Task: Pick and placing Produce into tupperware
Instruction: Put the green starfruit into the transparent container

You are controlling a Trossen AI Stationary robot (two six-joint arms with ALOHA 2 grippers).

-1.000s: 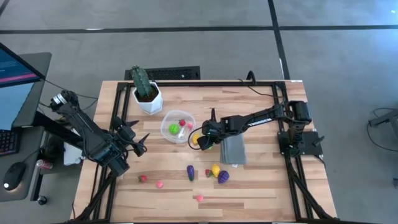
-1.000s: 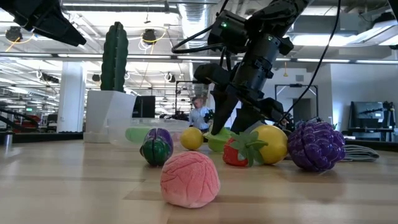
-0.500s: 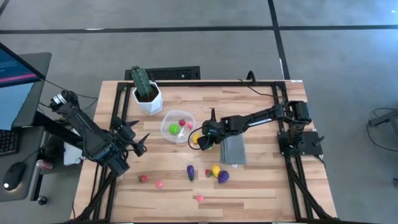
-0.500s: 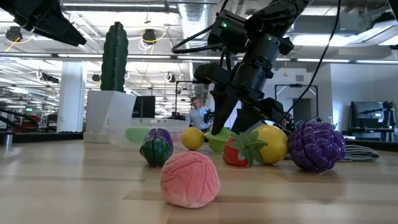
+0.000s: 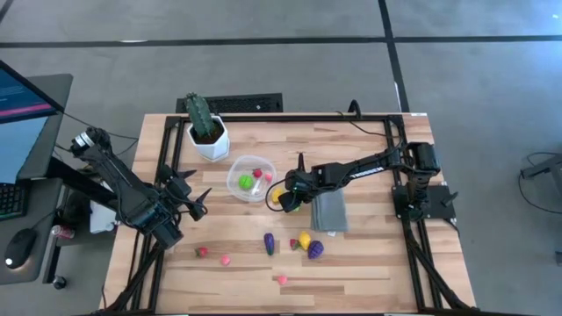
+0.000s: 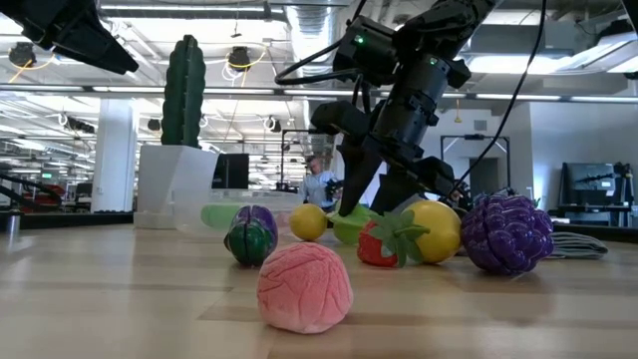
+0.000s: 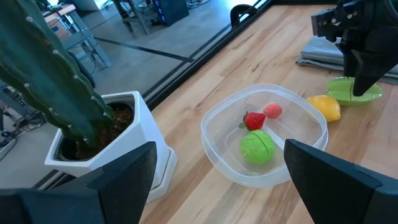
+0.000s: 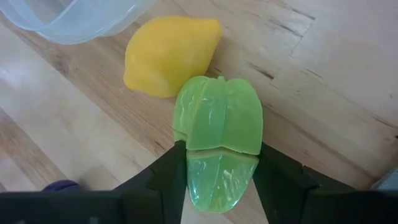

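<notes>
While three produce (image 7: 257,132) fill the tupperware (image 7: 217,124), roughly nine lie outside.

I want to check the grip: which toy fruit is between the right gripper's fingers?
The pale green ridged piece, beside the yellow lemon outside the clear bowl. The right gripper is shut on it; the lemon lies free.

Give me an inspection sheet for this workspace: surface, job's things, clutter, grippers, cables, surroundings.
Surface: wooden table, black frame.
Job's things: tupperware holds green, red and pink pieces; lemon beside it; more produce scattered in front.
Clutter: cactus in white pot; grey cloth.
Grippers: right gripper shut on green piece, by the tupperware; left gripper open, waiting at the table's left edge.
Cables: black cable along the far edge.
Surroundings: monitor and mouse left of table; a person far behind in the low view.
</notes>
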